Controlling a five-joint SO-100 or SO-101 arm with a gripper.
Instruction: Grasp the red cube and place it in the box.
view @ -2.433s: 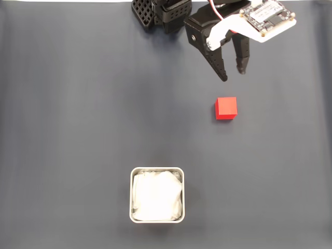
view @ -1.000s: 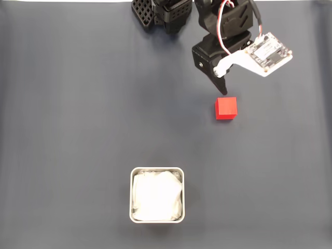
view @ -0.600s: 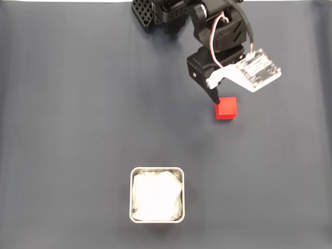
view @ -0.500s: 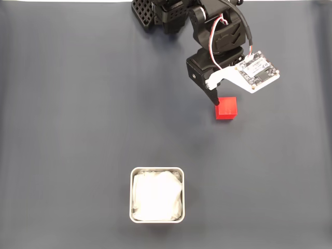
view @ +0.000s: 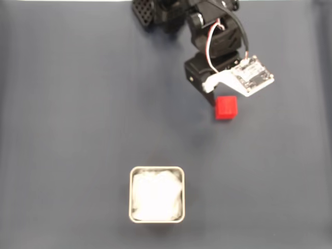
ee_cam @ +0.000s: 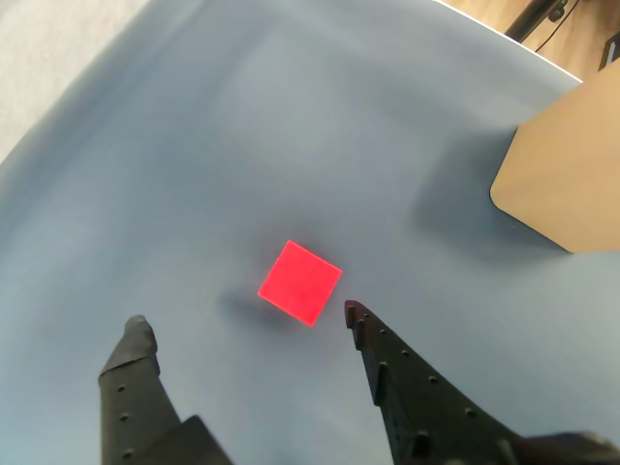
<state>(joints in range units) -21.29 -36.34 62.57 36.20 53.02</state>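
Dark blue cloth covers the table. My claw is spread wide, holding nothing, low over the red cube, which sits on the cloth. Grabbing it comes next, then carrying it to the box, well apart.

A matt red cube with plain, smooth faces sits on a smooth, dull slate-blue mat that looks like soft cloth or rubber. The gripper has matt black plastic fingers with small round holes along them; a white plastic bracket and a bare circuit board ride on the arm, with red and white wires looping above. The box looks pale, thin-rimmed and faintly shiny, lined with crumpled white paper. A light wood panel with a smooth finish shows in the wrist view.
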